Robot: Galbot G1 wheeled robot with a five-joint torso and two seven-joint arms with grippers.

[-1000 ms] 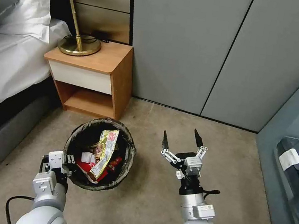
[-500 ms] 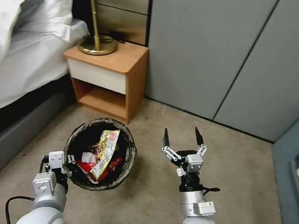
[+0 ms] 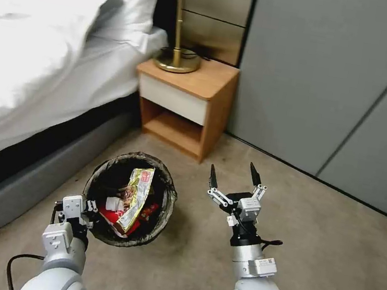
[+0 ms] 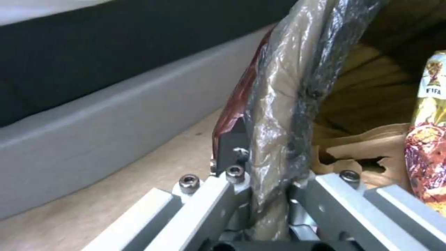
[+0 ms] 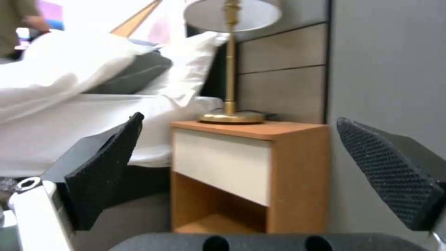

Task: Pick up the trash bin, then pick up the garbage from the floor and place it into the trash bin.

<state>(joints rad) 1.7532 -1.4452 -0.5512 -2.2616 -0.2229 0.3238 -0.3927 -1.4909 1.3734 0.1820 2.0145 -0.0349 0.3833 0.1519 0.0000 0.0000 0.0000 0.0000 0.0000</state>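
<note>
- Head view: I hold the bin (image 3: 128, 198) by its near rim with my left gripper (image 3: 88, 207). The bin hangs above the carpet (image 3: 321, 261), just in front of me, between the bed (image 3: 36, 58) and my right gripper (image 3: 232, 176). It is lined with a dark bag and holds garbage (image 3: 133, 199): a gold wrapper on top, red cartons and white paper below. My right gripper floats beside the bin, fingers spread wide and pointing forward and slightly up, holding nothing. A nightstand (image 3: 187, 103) with a lamp (image 3: 178, 26) stands ahead. I see no litter on the bare carpet here.
- Left wrist view: my left gripper (image 4: 269, 198) is clamped on the bin's (image 4: 278, 104) rim, with crinkled bag film between the fingers. I judge the risk here: the grip takes in slick film, so the rim could slide out, or the bag could pull loose. The bin hangs from one edge, so a jolt could tip it and spill the gold wrapper (image 4: 427, 132).
- Right wrist view: my right gripper (image 5: 260, 174) stands apart and empty, facing the nightstand (image 5: 251, 167). I judge that careless driving could bump it.
</note>
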